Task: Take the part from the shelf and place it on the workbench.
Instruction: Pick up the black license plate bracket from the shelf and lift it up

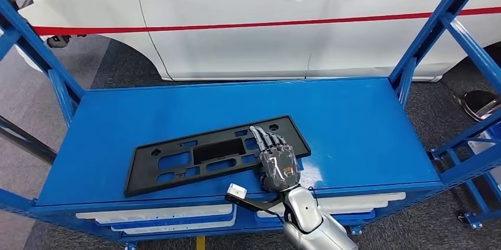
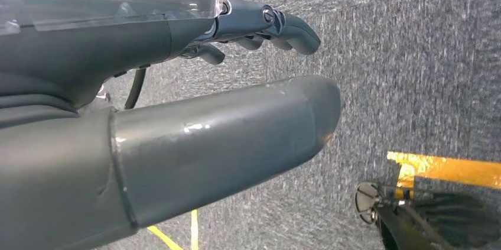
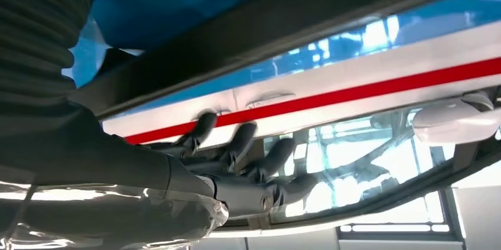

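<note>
The part (image 1: 195,158) is a flat black plastic plate with cut-outs, lying on the blue top deck (image 1: 354,120) of a metal rack. My right hand (image 1: 277,161) lies over the part's right end near the deck's front edge, fingers stretched forward and spread. In the right wrist view the fingers (image 3: 236,167) stand apart over the dark edge of the part (image 3: 295,25), with nothing clasped between them. My left hand (image 2: 236,84) hangs over grey carpet, its fingers slightly bent and holding nothing.
A white car with a red stripe (image 1: 248,19) stands close behind the rack. Blue slanted posts (image 1: 437,25) rise at the rack's corners. White panels (image 1: 159,214) are stacked on the level below. A yellow floor line (image 2: 449,167) runs near the left hand.
</note>
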Robot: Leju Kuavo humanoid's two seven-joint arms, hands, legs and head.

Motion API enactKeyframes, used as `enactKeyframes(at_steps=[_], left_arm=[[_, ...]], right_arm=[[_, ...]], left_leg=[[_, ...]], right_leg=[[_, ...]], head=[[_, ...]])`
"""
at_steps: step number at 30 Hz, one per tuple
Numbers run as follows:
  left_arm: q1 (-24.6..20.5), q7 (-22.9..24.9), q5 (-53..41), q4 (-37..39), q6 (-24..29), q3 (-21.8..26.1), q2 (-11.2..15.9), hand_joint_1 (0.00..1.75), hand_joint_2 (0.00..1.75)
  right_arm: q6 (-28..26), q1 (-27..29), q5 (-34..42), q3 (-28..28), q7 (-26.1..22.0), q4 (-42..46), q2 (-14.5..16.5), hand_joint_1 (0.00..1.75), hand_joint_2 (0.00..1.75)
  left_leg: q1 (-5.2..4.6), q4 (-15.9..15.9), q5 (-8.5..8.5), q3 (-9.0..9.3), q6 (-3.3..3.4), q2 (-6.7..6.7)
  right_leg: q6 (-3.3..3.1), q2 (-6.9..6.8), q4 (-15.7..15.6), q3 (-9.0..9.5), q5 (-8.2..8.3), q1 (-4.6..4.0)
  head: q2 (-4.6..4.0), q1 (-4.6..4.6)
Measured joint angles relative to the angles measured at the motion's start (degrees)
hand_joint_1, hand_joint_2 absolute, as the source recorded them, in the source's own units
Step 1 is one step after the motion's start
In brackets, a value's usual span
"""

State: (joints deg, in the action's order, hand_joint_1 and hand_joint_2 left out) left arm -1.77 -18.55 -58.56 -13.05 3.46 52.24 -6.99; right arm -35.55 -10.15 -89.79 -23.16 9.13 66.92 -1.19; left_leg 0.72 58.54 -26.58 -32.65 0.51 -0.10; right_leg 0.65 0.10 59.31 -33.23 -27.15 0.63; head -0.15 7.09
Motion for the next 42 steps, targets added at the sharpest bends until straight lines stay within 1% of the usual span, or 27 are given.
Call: enactKeyframes(at_steps=[3, 4, 7, 8, 9, 10, 12, 14, 17, 19, 20, 22, 23, 24, 25, 27, 28, 30, 32, 34, 35, 37, 38, 39, 40, 41, 42], left_arm=[[-0.1, -0.15, -0.54, 0.0, -0.32, -0.02, -0.1, 0.0, 0.0], [-0.18, -0.2, -0.7, 0.0, -0.39, -0.02, -0.14, 0.0, 0.0], [-0.28, -0.26, -1.11, 0.0, -0.44, -0.01, -0.17, 0.0, 0.0], [-0.21, -0.25, -1.22, 0.01, -0.45, 0.0, -0.18, 0.0, 0.0], [-0.15, -0.25, -1.32, 0.01, -0.48, 0.0, -0.19, 0.0, 0.0], [-0.11, -0.25, -1.49, 0.02, -0.51, 0.0, -0.19, 0.0, 0.0], [-0.21, -0.25, -1.85, 0.02, -0.58, 0.0, -0.19, 0.0, 0.0], [-0.46, -0.26, -2.17, 0.02, -0.62, 0.0, -0.19, 0.0, 0.0], [-0.66, -0.27, -2.5, 0.02, -0.67, 0.0, -0.23, 0.0, 0.0], [-0.65, -0.27, -2.59, 0.02, -0.71, 0.0, -0.35, 0.0, 0.0], [-0.64, -0.27, -2.62, 0.02, -0.73, 0.0, -0.41, 0.0, 0.0], [-0.59, -0.27, -2.64, 0.02, -0.74, 0.0, -0.44, 0.0, 0.0], [-0.56, -0.27, -2.64, 0.02, -0.74, 0.0, -0.44, 0.0, 0.0], [-0.54, -0.27, -2.64, 0.02, -0.75, 0.0, -0.44, 0.0, 0.0], [-0.54, -0.27, -2.66, 0.02, -0.77, 0.0, -0.45, 0.0, 0.0], [-0.54, -0.27, -2.81, 0.02, -0.81, 0.0, -0.52, 0.0, 0.0], [-0.58, -0.27, -2.92, 0.02, -0.84, 0.0, -0.57, 0.0, 0.0], [-0.67, -0.27, -3.2, 0.02, -0.89, 0.0, -0.61, 0.0, 0.0], [-0.77, -0.26, -3.58, 0.02, -0.95, 0.0, -0.61, 0.0, 0.0], [-0.8, -0.19, -4.05, 0.02, -1.0, 0.0, -0.62, 0.0, 0.0], [-0.81, -0.15, -4.26, 0.02, -1.04, -0.01, -0.64, 0.0, 0.0], [-0.79, -0.02, -4.67, 0.02, -1.12, -0.01, -0.68, 0.0, 0.0], [-0.76, 0.04, -4.85, 0.02, -1.15, -0.01, -0.7, 0.0, 0.0], [-0.7, 0.1, -5.04, 0.02, -1.15, -0.01, -0.69, 0.0, 0.0], [-0.64, 0.16, -5.17, 0.02, -1.16, -0.01, -0.69, 0.0, 0.0], [-0.61, 0.21, -5.3, 0.02, -1.16, -0.01, -0.68, 0.0, 0.0], [-0.6, 0.24, -5.37, 0.02, -1.16, -0.01, -0.68, 0.0, 0.0]], right_arm=[[1.04, -1.16, -0.03, -1.74, -0.07, -1.42, 0.12, 0.0, 1.75], [1.28, -1.65, -0.04, -2.37, -0.1, -2.01, 0.2, 0.0, 1.75], [1.52, -2.6, -0.07, -3.89, -0.03, -3.63, 0.33, 0.0, 1.75], [1.61, -2.9, -0.07, -4.33, 0.01, -4.07, 0.36, 0.0, 1.75], [1.73, -3.22, -0.07, -4.73, 0.02, -4.44, 0.39, 0.0, 1.75], [1.85, -3.55, -0.07, -5.2, 0.04, -4.84, 0.44, 0.0, 1.75], [2.04, -4.23, -0.08, -6.15, 0.11, -5.53, 0.65, 0.0, 1.75], [2.2, -4.89, -0.1, -7.3, 0.17, -6.34, 1.04, 0.0, 1.75], [2.51, -5.77, -0.14, -9.03, 0.2, -7.42, 1.72, 0.0, 1.75], [2.75, -6.15, -0.14, -9.87, 0.34, -7.95, 1.99, 0.0, 1.75], [2.84, -6.27, -0.14, -10.17, 0.48, -8.17, 2.04, 0.0, 1.75], [2.92, -6.47, -0.13, -10.66, 0.73, -8.59, 2.09, 0.0, 1.75], [2.92, -6.53, -0.13, -10.83, 0.79, -8.8, 2.09, 0.0, 1.75], [2.92, -6.59, -0.13, -10.96, 0.79, -8.98, 2.1, 0.0, 1.75], [2.92, -6.69, -0.13, -11.11, 0.75, -9.12, 2.13, 0.0, 1.75], [2.93, -7.02, -0.13, -11.47, 0.46, -9.35, 2.27, 0.0, 1.75], [2.95, -7.31, -0.13, -11.71, 0.2, -9.49, 2.47, 0.0, 1.75], [3.14, -7.97, -0.13, -12.22, -0.18, -9.95, 3.19, 0.0, 1.75], [3.61, -8.71, -0.13, -12.74, -0.14, -10.58, 4.14, 0.0, 1.75], [4.35, -9.55, -0.13, -13.24, 0.12, -11.27, 5.02, 0.0, 1.75], [4.73, -9.97, -0.13, -13.39, 0.39, -11.64, 5.42, 0.0, 1.75], [5.33, -10.73, -0.13, -13.45, 0.87, -12.43, 5.88, 0.0, 1.75], [5.54, -11.09, -0.13, -13.4, 0.98, -12.8, 5.97, 0.0, 1.75], [5.72, -11.42, -0.11, -13.29, 0.92, -13.11, 5.99, 0.0, 1.75], [5.86, -11.75, -0.09, -13.11, 0.83, -13.37, 5.99, 0.0, 1.75], [5.98, -12.06, -0.06, -12.88, 0.75, -13.56, 5.99, 0.0, 1.75], [6.05, -12.33, -0.03, -12.66, 0.71, -13.71, 6.0, 0.0, 1.75]], left_leg=[[0.21, 1.01, -0.97, -0.22, -0.95, 0.03], [0.28, 3.07, -2.27, -1.08, -1.19, 0.03], [0.36, 13.65, -7.17, -6.0, -1.66, 0.04], [0.36, 15.79, -7.55, -7.01, -1.7, 0.05], [0.36, 15.76, -6.83, -6.98, -1.64, 0.04], [0.36, 13.77, -5.28, -5.99, -1.49, 0.05], [0.29, 5.77, -1.71, -2.0, -0.93, 0.08], [-0.02, 0.38, -0.32, 0.49, -0.33, 0.09], [-0.17, -0.78, -0.05, 0.87, 0.48, 0.06], [0.14, -1.41, 0.56, 1.13, 1.19, 0.17], [0.3, -1.63, 0.8, 1.19, 1.47, 0.25], [0.28, -1.63, 0.93, 0.97, 1.69, 0.35], [0.27, -1.61, 0.93, 0.92, 1.69, 0.4], [0.28, -1.57, 0.9, 0.92, 1.65, 0.42], [0.3, -1.51, 0.85, 0.97, 1.57, 0.42], [0.38, -1.29, 0.64, 1.16, 1.23, 0.37], [0.3, -1.07, 0.46, 1.16, 0.92, 0.36], [0.15, -0.84, 0.28, 1.06, 0.17, 0.35], [0.23, -0.94, 0.32, 1.03, -0.63, 0.35], [0.44, 0.45, -0.76, 0.44, -1.26, 0.34], [0.5, 2.67, -2.18, -0.6, -1.48, 0.33], [0.52, 10.12, -5.96, -4.09, -1.78, 0.33], [0.53, 13.63, -7.19, -5.78, -1.86, 0.33], [0.52, 15.62, -7.46, -6.76, -1.84, 0.33], [0.5, 15.23, -6.51, -6.6, -1.72, 0.33], [0.46, 12.56, -4.65, -5.35, -1.48, 0.33], [0.38, 8.39, -2.51, -3.38, -1.11, 0.33]], right_leg=[[-1.17, 0.02, -0.54, 0.35, 0.36, 0.23], [-1.52, -0.04, -0.77, 0.51, 0.49, 0.32], [-2.0, -0.2, -0.81, 0.52, 0.54, 0.08], [-2.06, -0.16, -0.77, 0.52, 0.53, -0.02], [-2.11, -0.1, -0.72, 0.55, 0.52, -0.1], [-2.14, -0.02, -0.67, 0.62, 0.5, -0.18], [-2.1, 0.11, -0.63, 0.78, 0.47, -0.3], [-1.69, 0.23, -0.62, 0.83, 0.44, -0.47], [-0.64, 0.31, -0.85, 0.96, 0.52, -0.52], [-0.05, 0.24, 0.7, 0.38, -0.77, -0.5], [0.18, 0.2, 3.08, -0.65, -2.38, -0.44], [0.55, 0.19, 10.41, -4.0, -6.32, -0.23], [0.71, 0.18, 13.44, -5.41, -7.37, -0.1], [0.84, 0.17, 14.69, -5.99, -7.3, 0.03], [0.91, 0.15, 13.63, -5.44, -6.06, 0.16], [0.83, 0.12, 6.31, -1.87, -2.11, 0.37], [0.66, 0.13, 2.75, -0.2, -0.74, 0.3], [0.07, 0.2, -0.64, 1.21, 0.07, 0.11], [-0.73, 0.23, -0.77, 1.11, 0.21, -0.04], [-1.5, 0.14, -1.08, 1.12, 0.52, 0.06], [-1.8, 0.07, -1.23, 1.08, 0.66, 0.14], [-2.1, -0.06, -1.22, 0.88, 0.7, 0.01], [-2.14, -0.1, -1.18, 0.81, 0.7, -0.1], [-2.19, -0.12, -1.13, 0.78, 0.67, -0.22], [-2.22, -0.12, -1.07, 0.81, 0.64, -0.31], [-2.24, -0.11, -1.01, 0.88, 0.59, -0.38], [-2.21, -0.1, -0.95, 0.95, 0.53, -0.42]], head=[[0.0, -0.01], [0.0, -0.02], [0.0, -0.01], [0.0, -0.02], [0.0, -0.02], [0.0, -0.02], [0.0, -0.02], [0.0, -0.01], [0.0, -0.01], [0.0, 0.01], [0.0, 0.02], [0.0, 0.02], [0.0, 0.03], [0.0, 0.03], [0.0, 0.03], [0.0, 0.04], [0.0, 0.03], [0.0, 0.02], [0.0, 0.01], [0.0, -0.01], [0.0, -0.01], [0.0, -0.01], [0.0, -0.01], [0.0, -0.01], [0.0, -0.01], [0.0, -0.01], [0.0, -0.01]])
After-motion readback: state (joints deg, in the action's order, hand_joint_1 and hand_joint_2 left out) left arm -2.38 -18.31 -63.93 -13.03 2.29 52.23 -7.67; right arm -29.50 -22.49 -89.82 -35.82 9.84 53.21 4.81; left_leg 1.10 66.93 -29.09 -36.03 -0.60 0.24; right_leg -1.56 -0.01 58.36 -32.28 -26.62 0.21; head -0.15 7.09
